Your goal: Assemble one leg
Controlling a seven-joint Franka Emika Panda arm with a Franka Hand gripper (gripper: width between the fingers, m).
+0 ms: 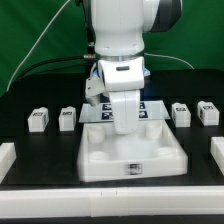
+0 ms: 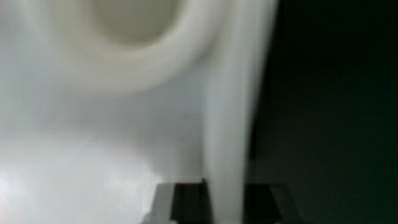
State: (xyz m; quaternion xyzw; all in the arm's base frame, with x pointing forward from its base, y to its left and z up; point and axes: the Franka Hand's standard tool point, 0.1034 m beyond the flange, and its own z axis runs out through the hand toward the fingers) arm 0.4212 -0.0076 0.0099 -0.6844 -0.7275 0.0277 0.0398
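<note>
Four small white legs with tag markers lie on the black table, two at the exterior view's left (image 1: pixel 38 119) (image 1: pixel 68 117) and two at its right (image 1: pixel 181 113) (image 1: pixel 207 112). The large white square panel (image 1: pixel 130 160) lies in front at the middle. My gripper (image 1: pixel 125 127) is down at the panel's far edge, away from all the legs. In the wrist view the panel (image 2: pixel 89 120) fills the left half of the picture, with a round socket (image 2: pixel 134 25). Its thin edge wall runs between my dark fingertips (image 2: pixel 178 203), which press it from both sides. My gripper (image 2: pixel 226 205) holds no leg.
The marker board (image 1: pixel 92 108) lies flat behind the panel, partly hidden by the arm. White blocks stand at the table's left edge (image 1: pixel 5 157) and right edge (image 1: pixel 216 150). White and black cables run along the back.
</note>
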